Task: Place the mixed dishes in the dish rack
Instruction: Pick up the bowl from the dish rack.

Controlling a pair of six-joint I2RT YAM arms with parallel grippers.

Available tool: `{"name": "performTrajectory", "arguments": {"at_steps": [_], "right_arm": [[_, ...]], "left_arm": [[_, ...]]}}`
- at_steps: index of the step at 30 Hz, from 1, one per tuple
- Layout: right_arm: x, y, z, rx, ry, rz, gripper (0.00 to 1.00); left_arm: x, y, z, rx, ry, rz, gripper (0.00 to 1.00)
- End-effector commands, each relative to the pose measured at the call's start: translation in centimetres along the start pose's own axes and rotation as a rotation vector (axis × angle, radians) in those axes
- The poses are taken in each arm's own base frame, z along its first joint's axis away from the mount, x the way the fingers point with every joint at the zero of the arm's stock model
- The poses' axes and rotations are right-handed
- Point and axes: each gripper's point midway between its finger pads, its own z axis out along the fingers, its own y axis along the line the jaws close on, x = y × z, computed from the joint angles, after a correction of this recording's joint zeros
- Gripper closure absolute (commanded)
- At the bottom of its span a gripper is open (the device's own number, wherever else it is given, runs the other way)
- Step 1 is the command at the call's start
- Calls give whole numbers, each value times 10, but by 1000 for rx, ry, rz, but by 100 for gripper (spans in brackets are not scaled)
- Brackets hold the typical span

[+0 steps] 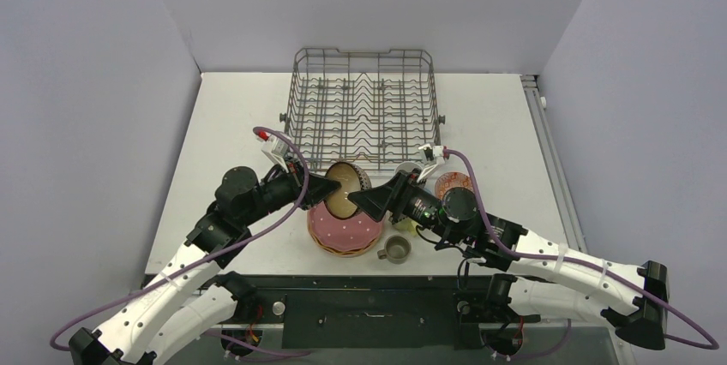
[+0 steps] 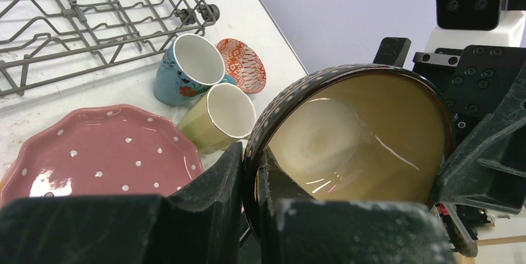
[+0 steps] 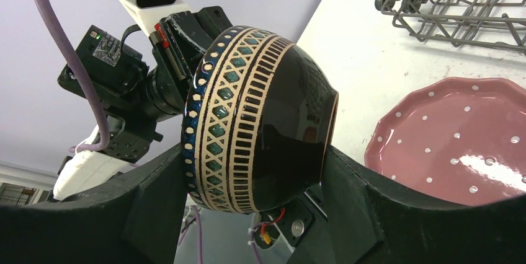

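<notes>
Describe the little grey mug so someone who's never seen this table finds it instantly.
Find the grey wire dish rack at the table's far side, then the pink dotted plate in front of it. Right of that plate, nearer the front edge, stands the small mug: dull grey-olive and alone, unlike the yellow mug and blue mug paired farther back.
</notes>
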Motion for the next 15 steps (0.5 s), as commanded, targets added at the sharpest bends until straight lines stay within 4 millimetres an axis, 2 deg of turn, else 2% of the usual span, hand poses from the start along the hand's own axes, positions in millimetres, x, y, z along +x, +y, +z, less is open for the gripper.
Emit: {"name": "performTrajectory", "arguments": {"at_steps": [1, 11, 14, 15], "right_arm": [[-12, 30, -4, -114, -40, 46, 40], [-9, 36, -8, -160, -41, 64, 36], [-8, 38, -8, -170, -41, 62, 42], [-8, 39, -8, -173, -40, 62, 48]], "left_arm": [[-33, -32, -3, 119, -118, 43, 100], [-32, -30, 2, 123, -111, 34, 100], [-30, -29, 3, 124, -103, 30, 100], [-30, -30, 4, 124, -103, 30, 100]]}}
